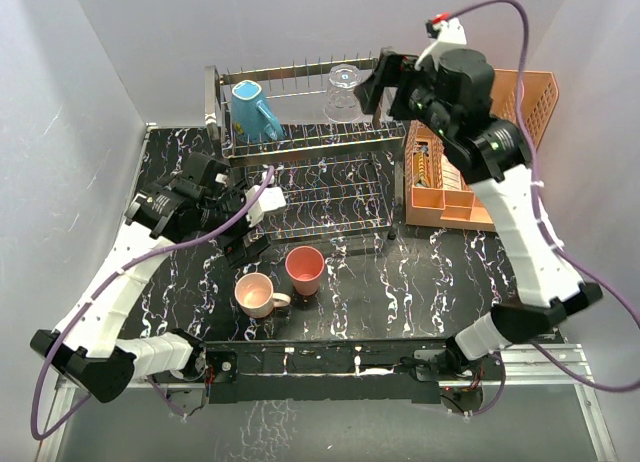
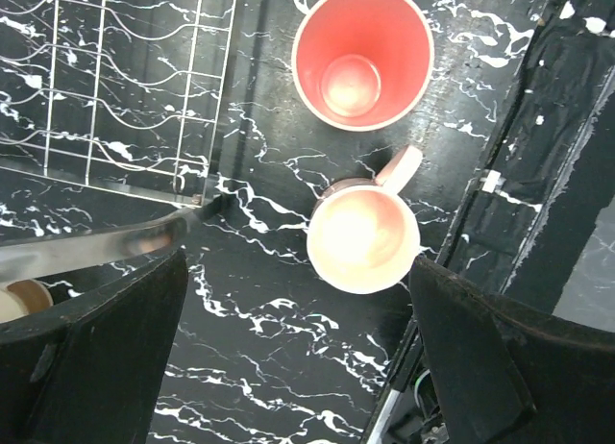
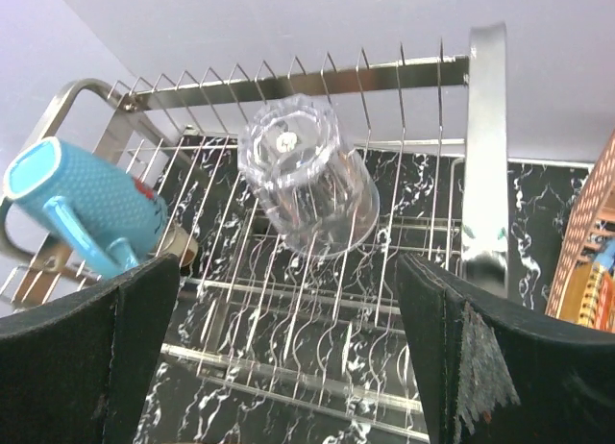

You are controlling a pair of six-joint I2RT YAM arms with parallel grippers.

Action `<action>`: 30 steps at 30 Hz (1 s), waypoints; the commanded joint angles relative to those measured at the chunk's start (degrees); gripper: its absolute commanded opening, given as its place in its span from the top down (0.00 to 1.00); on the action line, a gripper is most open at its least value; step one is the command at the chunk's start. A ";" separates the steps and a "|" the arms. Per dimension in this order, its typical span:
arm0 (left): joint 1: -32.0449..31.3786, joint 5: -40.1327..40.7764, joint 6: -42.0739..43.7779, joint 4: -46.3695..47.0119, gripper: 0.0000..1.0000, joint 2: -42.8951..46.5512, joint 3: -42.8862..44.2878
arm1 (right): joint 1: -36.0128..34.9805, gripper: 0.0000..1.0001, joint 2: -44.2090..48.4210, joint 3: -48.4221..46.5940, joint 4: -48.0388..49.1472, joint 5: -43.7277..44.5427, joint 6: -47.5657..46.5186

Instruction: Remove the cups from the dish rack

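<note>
The chrome dish rack (image 1: 300,147) stands at the back. A teal mug (image 1: 255,110) lies tilted on its upper tier, and a clear glass tumbler (image 1: 343,92) sits upside down beside it. My right gripper (image 1: 385,82) is open and empty, just right of the glass. In the right wrist view the glass (image 3: 307,180) is ahead between the open fingers (image 3: 96,357), and the teal mug (image 3: 91,209) is at the left. The pale pink mug (image 1: 256,295) and salmon tumbler (image 1: 305,270) stand upright on the table. My left gripper (image 1: 243,240) is open above them and empty. The light blue tumbler is out of view.
An orange perforated organiser (image 1: 470,172) stands right of the rack. A tan cup (image 2: 19,300) shows at the left edge of the left wrist view, by the rack's steel frame (image 2: 86,247), and below the teal mug in the right wrist view (image 3: 183,247). The table's front rail (image 1: 330,357) is near.
</note>
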State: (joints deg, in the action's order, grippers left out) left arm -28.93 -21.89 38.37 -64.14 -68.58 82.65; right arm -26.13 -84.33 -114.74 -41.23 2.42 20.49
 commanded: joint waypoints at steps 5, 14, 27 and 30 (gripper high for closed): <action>0.26 -4.63 -4.57 2.55 0.03 4.52 -3.64 | -2.38 0.02 -12.09 -15.57 5.05 2.22 -7.72; 0.19 -4.82 -3.71 0.95 0.03 3.99 -2.90 | -7.77 0.02 -19.28 -16.74 7.10 14.61 -16.26; 0.20 -6.14 -2.44 -0.90 0.03 3.87 -2.32 | -9.12 0.02 -22.77 -13.65 11.14 23.23 -20.08; 0.30 -6.47 -2.26 -1.19 0.03 3.82 -2.22 | -9.11 0.02 -24.41 -14.34 11.52 21.90 -20.41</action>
State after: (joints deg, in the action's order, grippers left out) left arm -28.93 -26.17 35.38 -63.55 -65.36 79.07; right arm -35.20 -107.28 -127.96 -34.68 23.68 1.76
